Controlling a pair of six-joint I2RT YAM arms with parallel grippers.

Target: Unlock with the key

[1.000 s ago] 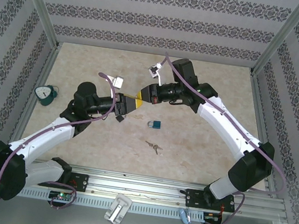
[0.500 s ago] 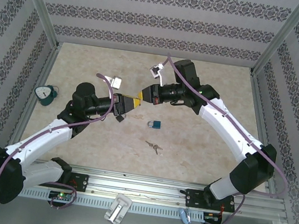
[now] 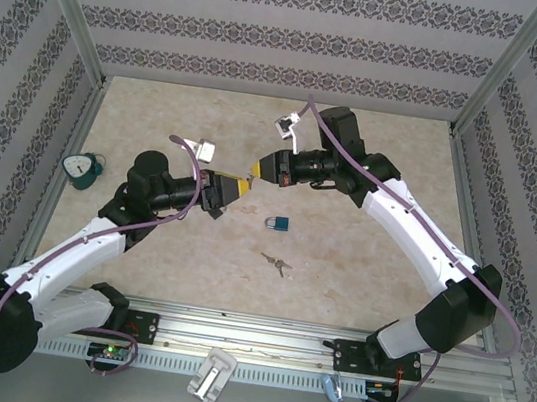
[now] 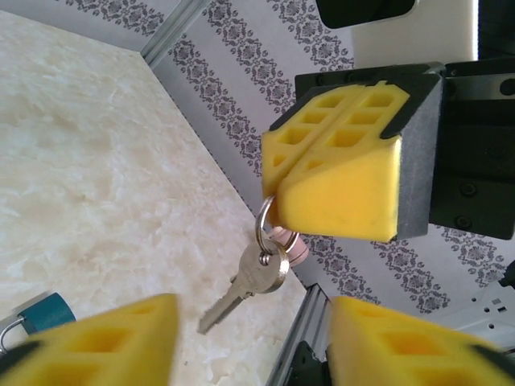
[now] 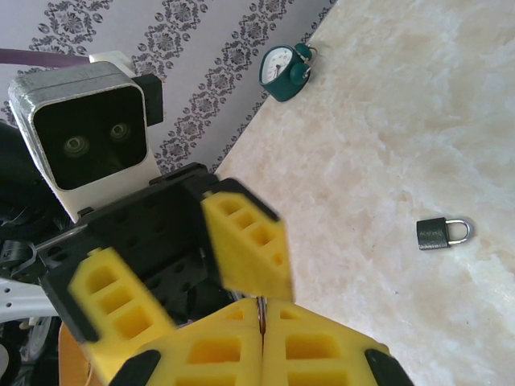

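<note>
The right gripper (image 4: 302, 183) has its yellow pads pressed tight together, pinching the key ring (image 4: 263, 227) at their tips. The silver key (image 4: 241, 289) dangles free below, its blade pointing toward 7 o'clock in the left wrist view. The left gripper (image 3: 233, 188) faces it with jaws spread wide, gripping nothing, the key hanging just ahead of the gap. From above, the two claws sit nose to nose over the table (image 3: 159, 124), the right one at 1 o'clock of the left. The teal padlock (image 3: 278, 224) lies flat at their 5 o'clock, a second pair of keys (image 3: 276, 263) at its 6 o'clock. A teal clock (image 3: 81, 169) sits well apart at 9 o'clock.
</note>
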